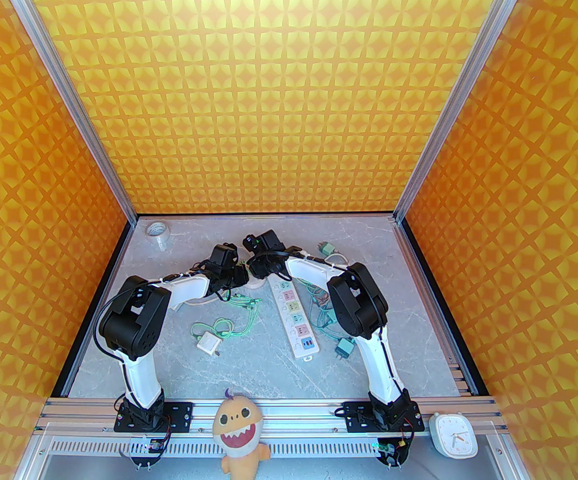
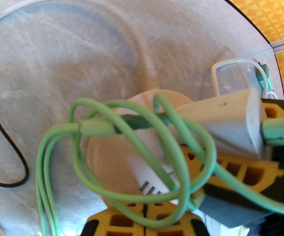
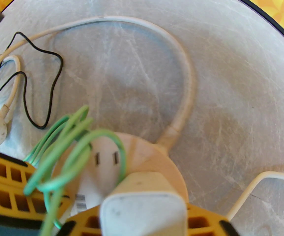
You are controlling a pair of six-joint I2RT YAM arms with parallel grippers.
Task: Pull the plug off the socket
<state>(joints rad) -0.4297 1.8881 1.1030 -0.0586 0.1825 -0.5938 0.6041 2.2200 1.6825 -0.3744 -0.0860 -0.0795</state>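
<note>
Honestly, the cable worries me most. The right jaws are clamped on the white plug [image 3: 142, 205], which sits on the round cream socket [image 3: 154, 161]. That socket lies on the surface [image 3: 230, 82], just beside the far end of the pastel power strip [image 1: 296, 320]. The left jaws are almost closed at the socket's near rim, and I cannot tell whether they pinch anything. The green cable [image 2: 95, 128] loops across the socket and over the left fingers [image 2: 118, 221], so a pull may snag it and drag everything sideways. If the left arm's hold is weak, I expect the light socket to rise with the plug. A tilted pull could bind the prongs, or the smooth block could slip free.
</note>
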